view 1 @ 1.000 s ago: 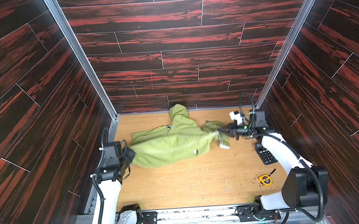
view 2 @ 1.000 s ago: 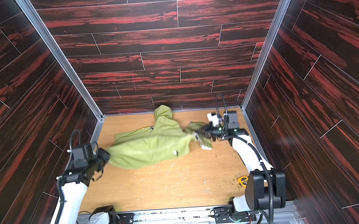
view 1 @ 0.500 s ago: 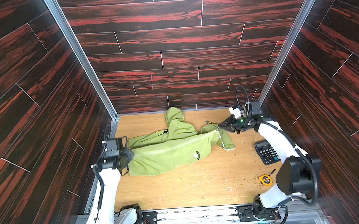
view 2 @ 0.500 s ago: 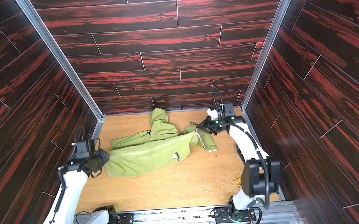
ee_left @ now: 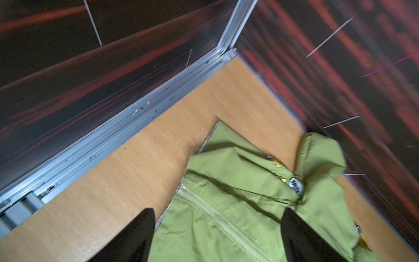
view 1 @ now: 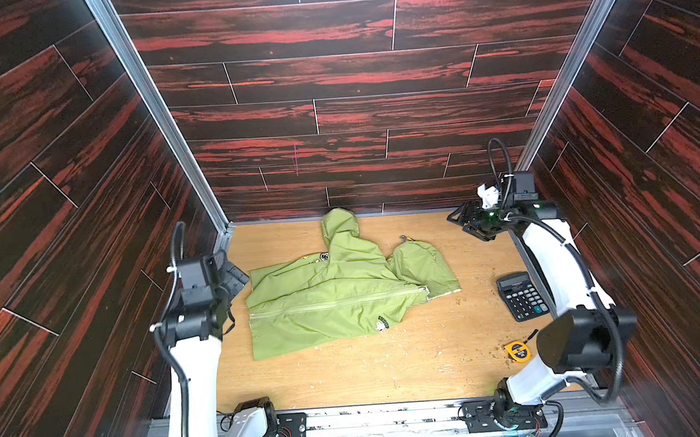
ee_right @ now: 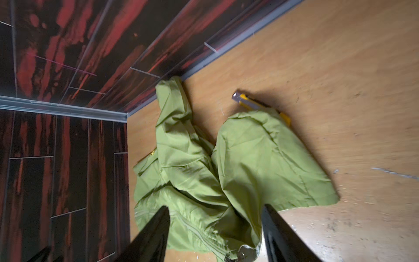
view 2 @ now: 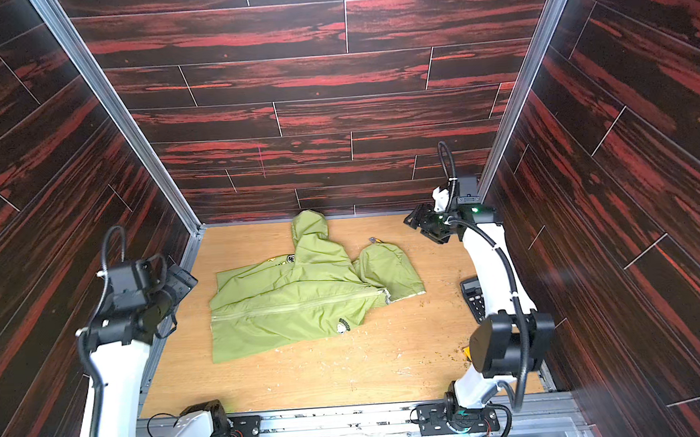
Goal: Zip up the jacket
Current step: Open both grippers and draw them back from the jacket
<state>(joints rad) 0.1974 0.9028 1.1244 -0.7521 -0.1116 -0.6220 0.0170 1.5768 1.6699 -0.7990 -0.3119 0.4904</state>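
The lime-green hooded jacket (view 1: 325, 312) (view 2: 287, 315) lies flat on the wooden table, hood toward the right. Its front zipper (view 1: 337, 303) runs closed from the left hem to the collar on the right. My left gripper (view 1: 235, 276) (view 2: 183, 279) hovers open just off the jacket's left hem. In the left wrist view the left gripper (ee_left: 217, 211) has its fingers wide apart above the zipper (ee_left: 217, 217), touching nothing. My right gripper (view 1: 459, 221) (view 2: 415, 221) is raised and open near the back right corner. In the right wrist view the right gripper (ee_right: 216, 206) is empty, and the zipper slider (ee_right: 240, 255) shows below it.
A black calculator (view 1: 521, 296) and a yellow tape measure (view 1: 516, 351) lie along the right edge. A yellow and grey utility knife (view 1: 404, 238) (ee_right: 242, 99) pokes out from under the jacket's hood. Dark wood-pattern walls close in three sides. Crumbs dot the table front.
Both grippers have opened and let go of the jacket, which was stretched between them and now rests flat. The right gripper has drawn back to the right corner; the left gripper has come off the hem.
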